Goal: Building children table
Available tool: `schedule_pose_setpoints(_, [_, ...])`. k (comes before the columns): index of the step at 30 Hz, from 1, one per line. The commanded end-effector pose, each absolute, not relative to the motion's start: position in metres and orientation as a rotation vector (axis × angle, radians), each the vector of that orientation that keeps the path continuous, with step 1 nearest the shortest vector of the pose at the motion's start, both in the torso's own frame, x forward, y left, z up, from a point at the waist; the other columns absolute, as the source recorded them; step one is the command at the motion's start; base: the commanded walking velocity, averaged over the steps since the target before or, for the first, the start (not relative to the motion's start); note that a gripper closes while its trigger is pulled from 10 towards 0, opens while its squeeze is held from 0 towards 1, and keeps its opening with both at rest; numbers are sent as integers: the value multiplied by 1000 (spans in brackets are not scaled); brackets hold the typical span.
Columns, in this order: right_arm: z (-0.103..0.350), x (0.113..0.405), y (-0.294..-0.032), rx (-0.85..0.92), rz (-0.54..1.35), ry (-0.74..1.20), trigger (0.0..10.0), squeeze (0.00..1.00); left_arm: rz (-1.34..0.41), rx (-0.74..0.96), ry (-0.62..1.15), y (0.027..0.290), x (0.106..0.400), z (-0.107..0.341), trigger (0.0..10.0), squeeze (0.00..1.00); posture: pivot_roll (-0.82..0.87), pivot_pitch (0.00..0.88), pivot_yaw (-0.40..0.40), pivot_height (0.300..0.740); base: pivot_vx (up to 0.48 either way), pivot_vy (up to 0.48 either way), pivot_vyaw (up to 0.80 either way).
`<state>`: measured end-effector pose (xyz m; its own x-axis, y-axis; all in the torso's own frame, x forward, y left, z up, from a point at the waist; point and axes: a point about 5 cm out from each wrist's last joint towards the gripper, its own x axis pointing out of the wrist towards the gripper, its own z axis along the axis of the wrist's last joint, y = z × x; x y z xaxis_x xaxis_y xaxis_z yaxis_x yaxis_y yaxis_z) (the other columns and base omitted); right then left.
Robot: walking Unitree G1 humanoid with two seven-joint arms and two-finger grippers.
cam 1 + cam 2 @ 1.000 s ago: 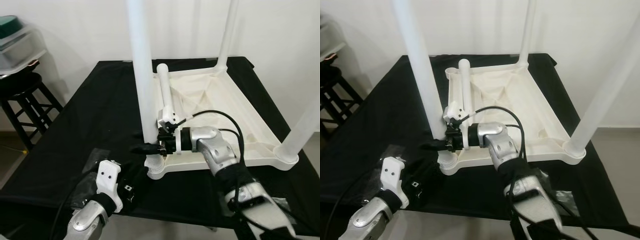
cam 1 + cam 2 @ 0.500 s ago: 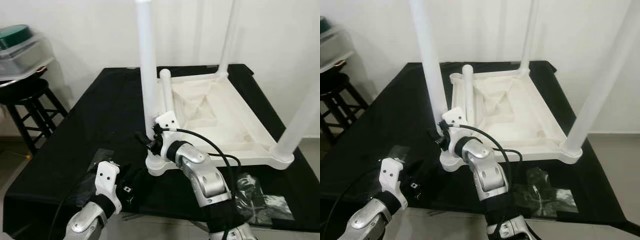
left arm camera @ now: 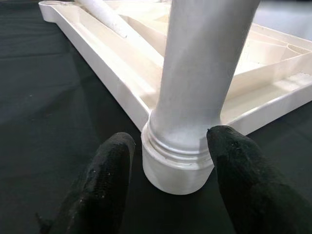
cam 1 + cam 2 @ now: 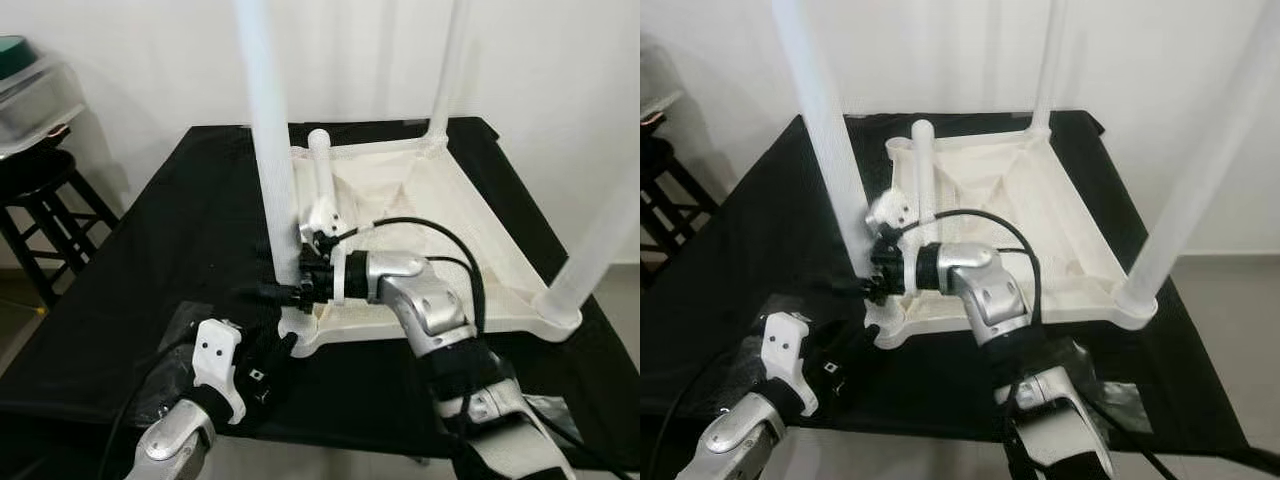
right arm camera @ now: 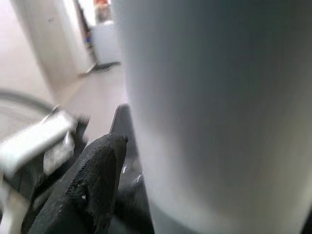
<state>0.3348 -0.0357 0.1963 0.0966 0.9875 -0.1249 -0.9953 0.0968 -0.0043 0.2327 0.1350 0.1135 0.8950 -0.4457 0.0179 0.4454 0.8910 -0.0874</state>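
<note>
A white children's table (image 4: 470, 230) lies upside down on a black-covered table (image 4: 190, 220). Three white legs stand upright in its corners. A fourth leg (image 4: 322, 175) lies loose on the underside. My right gripper (image 4: 272, 292) is shut on the near-left leg (image 4: 265, 150) just above its socket. In the right wrist view that leg (image 5: 209, 112) stands right against one black finger (image 5: 92, 190). My left gripper (image 3: 168, 170) is open low in front of that corner, its fingers (image 3: 105, 190) on either side of the socket collar (image 3: 178, 163), apart from it.
A black stool (image 4: 40, 190) with a clear plastic bin (image 4: 30, 95) stands at the left. Crumpled plastic wrap (image 4: 560, 415) lies on the cloth at the near right, more by my left arm (image 4: 165, 385). A white wall is close behind.
The head view swayed up and back. My right arm swung its elbow toward me and out again while its gripper stayed at the near-left leg. The left gripper kept its place.
</note>
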Motion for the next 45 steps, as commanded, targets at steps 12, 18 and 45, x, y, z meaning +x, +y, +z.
schedule_pose_setpoints(12, [173,352,-39,-236,1519,275,0,0,-437,-59,27,138,229,108,10000,0,50,40,49,740,0,0,0])
schedule_pose_setpoints(18, [167,359,-52,-251,1471,265,0,0,-426,-57,23,140,227,109,10000,0,46,51,56,740,0,0,0])
schedule_pose_setpoints(45, [153,342,-31,-67,746,239,10000,1000,-428,-54,32,145,221,111,10000,0,16,84,71,740,0,0,0])
